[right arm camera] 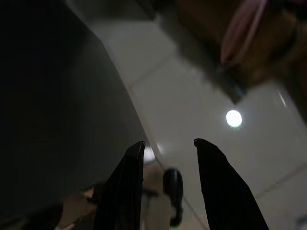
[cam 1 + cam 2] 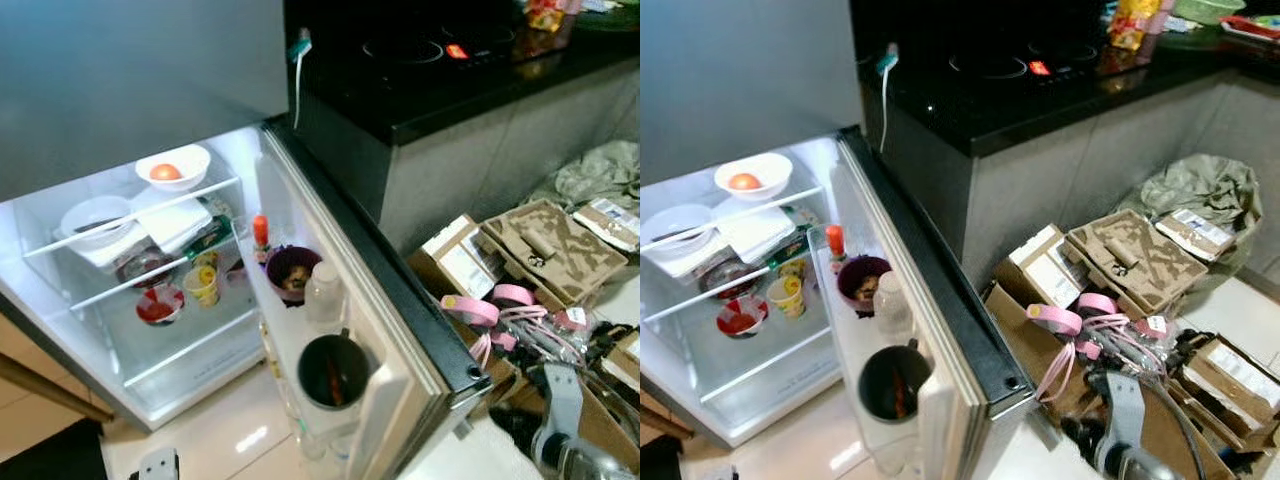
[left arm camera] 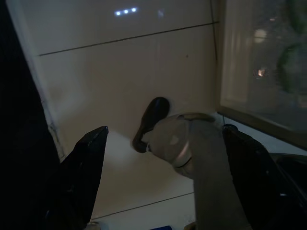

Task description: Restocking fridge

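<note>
Left eye view puts the open white fridge point(image 2: 150, 300) at lower left, a white bowl holding an orange fruit point(image 2: 172, 166) on its top shelf; pink-ribboned cardboard boxes point(image 2: 520, 260) clutter the right. Wrist views add pale floor tiles: left gripper point(image 3: 163, 167) and right gripper point(image 1: 165, 163) both gape, holding nothing.

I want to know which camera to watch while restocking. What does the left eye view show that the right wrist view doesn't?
Left eye view: the open fridge with a white bowl holding something orange, a yellow cup, a plastic bottle in the door, and cardboard boxes. Right wrist view: the right end effector, open, hanging above the floor. Both: pale floor tiles and pink straps.
</note>
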Available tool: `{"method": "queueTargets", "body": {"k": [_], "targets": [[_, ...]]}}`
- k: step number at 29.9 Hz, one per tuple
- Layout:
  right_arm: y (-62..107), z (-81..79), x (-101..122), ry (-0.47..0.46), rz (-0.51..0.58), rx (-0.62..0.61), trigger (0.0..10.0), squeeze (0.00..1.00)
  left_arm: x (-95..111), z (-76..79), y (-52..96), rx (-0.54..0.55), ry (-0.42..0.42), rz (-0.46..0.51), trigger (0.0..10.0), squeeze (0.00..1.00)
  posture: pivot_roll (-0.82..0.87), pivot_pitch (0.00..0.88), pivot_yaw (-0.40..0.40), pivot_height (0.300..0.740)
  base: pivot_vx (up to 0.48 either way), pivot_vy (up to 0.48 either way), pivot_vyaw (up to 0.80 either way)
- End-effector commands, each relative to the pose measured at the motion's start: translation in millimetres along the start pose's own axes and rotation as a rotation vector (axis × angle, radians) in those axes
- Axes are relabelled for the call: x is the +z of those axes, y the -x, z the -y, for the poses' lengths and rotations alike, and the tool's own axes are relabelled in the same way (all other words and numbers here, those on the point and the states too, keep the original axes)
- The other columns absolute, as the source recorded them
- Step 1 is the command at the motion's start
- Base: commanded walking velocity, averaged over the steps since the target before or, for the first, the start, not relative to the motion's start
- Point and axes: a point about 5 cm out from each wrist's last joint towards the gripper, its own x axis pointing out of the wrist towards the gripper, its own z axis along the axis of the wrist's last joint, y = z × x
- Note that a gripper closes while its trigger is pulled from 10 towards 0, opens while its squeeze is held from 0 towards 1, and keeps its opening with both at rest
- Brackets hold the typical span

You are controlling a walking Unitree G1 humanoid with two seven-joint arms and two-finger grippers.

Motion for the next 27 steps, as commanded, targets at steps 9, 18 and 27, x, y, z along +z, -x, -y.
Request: {"method": "queueTargets", "body": {"k": [9, 18, 27], "targets": [[7.7, -2.4, -53.5, -0.084, -0.130, -0.126, 10.0, 0.00, -8.5, 3.1, 0.1, 0.000, -0.009, -0.036, 10.0, 0.00, -0.01, 0.000, -0.038, 0.740, -0.300, 0.000, 0.00], [12.7, -8.4, -79.6, -0.098, -0.203, -0.161, 10.0, 0.00, -8.2, 3.5, -0.1, -0.001, -0.010, -0.038, 10.0, 0.00, -0.01, 0.000, -0.037, 0.740, -0.355, 0.000, 0.00], [12.3, -6.7, -76.5, -0.079, -0.198, -0.170, 10.0, 0.00, -9.0, 4.3, -0.2, -0.002, -0.008, -0.040, 10.0, 0.00, -0.01, 0.000, -0.039, 0.740, -0.359, 0.000, 0.00]]}}
